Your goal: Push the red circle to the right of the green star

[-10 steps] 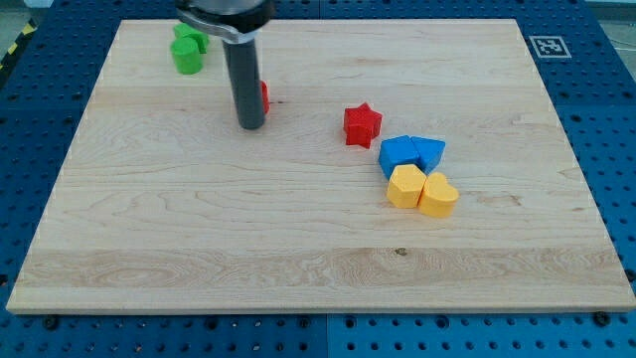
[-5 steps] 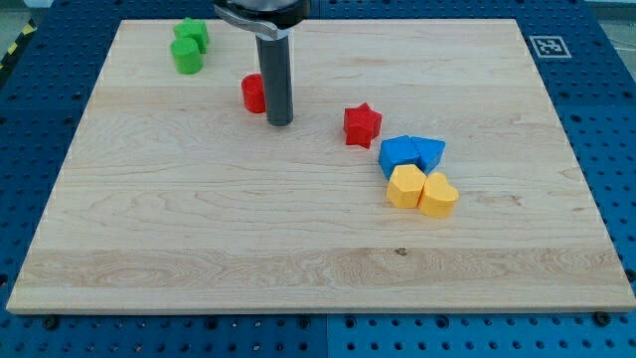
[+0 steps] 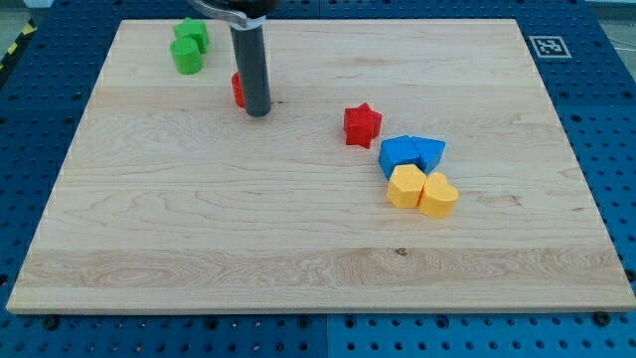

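My tip (image 3: 257, 112) rests on the board (image 3: 298, 249), touching the red circle's (image 3: 238, 89) right side; the rod mostly hides it. The green star (image 3: 192, 33) lies far left.

Wooden board (image 3: 199, 239) carries red, green, blue, yellow blocks.

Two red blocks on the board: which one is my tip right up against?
The red circle, mostly hidden behind the rod at the view's upper left; my tip sits against its right side. The red star stands apart, further to the view's right.
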Robot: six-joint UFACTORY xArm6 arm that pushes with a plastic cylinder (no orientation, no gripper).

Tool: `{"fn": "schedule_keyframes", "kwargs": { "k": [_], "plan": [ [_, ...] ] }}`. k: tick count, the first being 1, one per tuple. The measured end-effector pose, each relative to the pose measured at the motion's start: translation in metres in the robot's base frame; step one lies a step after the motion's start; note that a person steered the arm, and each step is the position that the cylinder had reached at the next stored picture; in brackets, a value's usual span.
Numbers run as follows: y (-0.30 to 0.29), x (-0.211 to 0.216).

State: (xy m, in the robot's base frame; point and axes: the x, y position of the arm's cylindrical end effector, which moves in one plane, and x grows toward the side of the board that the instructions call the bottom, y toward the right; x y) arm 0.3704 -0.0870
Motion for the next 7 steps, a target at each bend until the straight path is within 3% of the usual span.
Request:
{"fn": "schedule_keyframes", "kwargs": {
  "k": [6, 7],
  "plan": [
    [-0.028, -0.096],
    [-0.023, -0.095]
  ]
}}
